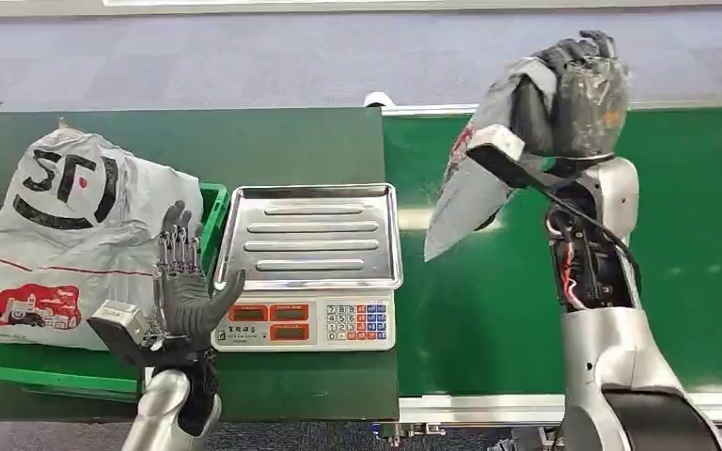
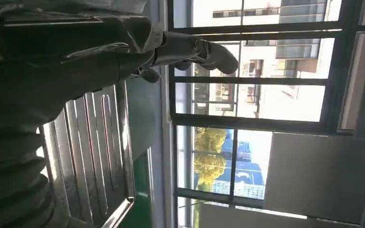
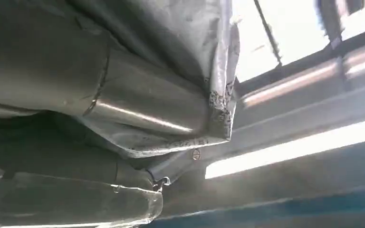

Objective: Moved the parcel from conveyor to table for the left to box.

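A grey plastic parcel [image 1: 475, 183], crumpled and glossy with a patch of dark red print along one edge, hangs in the air from the robot's right hand [image 1: 573, 94], whose dark fingers [image 1: 594, 45] are wrapped tight around its upper end. The parcel is off the green conveyor [image 1: 696, 235], suspended above the belt near its boundary with the bench [image 1: 273, 141]. Its long axis runs on a slant: the gripped top sits up under the fingers, and the free, pointed corner trails down and toward the robot's left, ending just short of the scale. From the right wrist, the folded film [image 3: 171, 71] is pressed close against the hand.

Below and to the left of those fingers stands a weighing scale [image 1: 306, 324] with a ribbed steel tray [image 1: 310, 235] and a keypad front, right at the bench edge next to the belt. Beyond the scale, a green crate [image 1: 211, 202] holds a large white courier bag [image 1: 66, 235] with bold black lettering. The left hand [image 1: 183, 291] is raised upright between crate and scale, fingers [image 1: 177, 235] spread and holding nothing. Behind the raised left hand, the wrist camera catches windows [image 2: 252, 104].
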You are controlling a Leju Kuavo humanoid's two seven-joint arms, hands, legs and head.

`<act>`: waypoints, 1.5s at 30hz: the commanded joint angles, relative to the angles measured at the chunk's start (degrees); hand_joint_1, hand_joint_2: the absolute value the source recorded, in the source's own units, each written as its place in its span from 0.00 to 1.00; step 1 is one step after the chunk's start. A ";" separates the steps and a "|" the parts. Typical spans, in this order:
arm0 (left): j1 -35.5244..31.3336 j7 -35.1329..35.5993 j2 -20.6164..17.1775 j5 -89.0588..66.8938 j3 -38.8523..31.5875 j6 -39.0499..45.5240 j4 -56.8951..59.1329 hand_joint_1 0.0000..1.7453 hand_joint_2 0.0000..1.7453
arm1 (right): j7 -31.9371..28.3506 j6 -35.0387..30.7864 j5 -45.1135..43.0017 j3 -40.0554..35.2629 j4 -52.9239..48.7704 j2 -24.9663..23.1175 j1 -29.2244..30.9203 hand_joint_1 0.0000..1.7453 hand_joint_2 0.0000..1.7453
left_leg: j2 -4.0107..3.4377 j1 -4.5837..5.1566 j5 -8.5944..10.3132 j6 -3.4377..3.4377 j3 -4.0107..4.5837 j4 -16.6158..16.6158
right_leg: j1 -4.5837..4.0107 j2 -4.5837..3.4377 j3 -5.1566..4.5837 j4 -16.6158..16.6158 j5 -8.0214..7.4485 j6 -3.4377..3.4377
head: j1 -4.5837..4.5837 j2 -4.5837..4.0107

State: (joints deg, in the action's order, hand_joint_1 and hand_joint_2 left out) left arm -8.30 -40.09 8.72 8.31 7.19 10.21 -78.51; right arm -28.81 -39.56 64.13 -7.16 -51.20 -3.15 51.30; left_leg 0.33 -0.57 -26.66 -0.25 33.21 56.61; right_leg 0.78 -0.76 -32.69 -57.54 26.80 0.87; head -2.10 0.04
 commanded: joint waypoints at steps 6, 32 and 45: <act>-5.32 0.09 -0.44 0.35 2.78 -1.18 10.11 0.00 1.00 | 2.09 0.08 2.50 -26.55 26.95 -10.42 7.11 1.00 0.00 | -0.12 -0.03 0.00 -0.03 -0.13 -0.06 | -0.04 -0.06 0.03 0.02 0.02 -0.05 | -0.02 0.00; -5.11 0.97 -0.46 -0.01 2.69 -2.37 10.17 0.00 1.00 | 5.95 5.72 3.38 -24.79 26.79 -8.56 11.59 1.00 0.00 | 0.05 0.01 0.03 -0.04 0.04 0.01 | 0.01 0.08 -0.09 -0.03 0.02 -0.03 | 0.00 0.00; -5.81 0.77 -0.38 -0.11 2.83 -2.93 11.32 0.00 1.00 | 2.70 12.22 4.44 -30.18 29.77 -9.42 8.82 1.00 0.00 | 0.07 -0.04 0.05 -0.02 -0.07 -0.07 | -0.05 0.15 0.06 0.09 0.00 -0.05 | 0.00 0.00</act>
State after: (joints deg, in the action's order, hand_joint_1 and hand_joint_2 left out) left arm -12.13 -39.36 8.85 8.31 9.33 7.78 -71.36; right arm -22.60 -32.12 67.95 -31.58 -28.43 -12.09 59.79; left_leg 0.38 -0.60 -26.63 -0.31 33.28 56.62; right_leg 0.76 -0.74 -32.81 -57.55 26.80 0.86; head -2.10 0.04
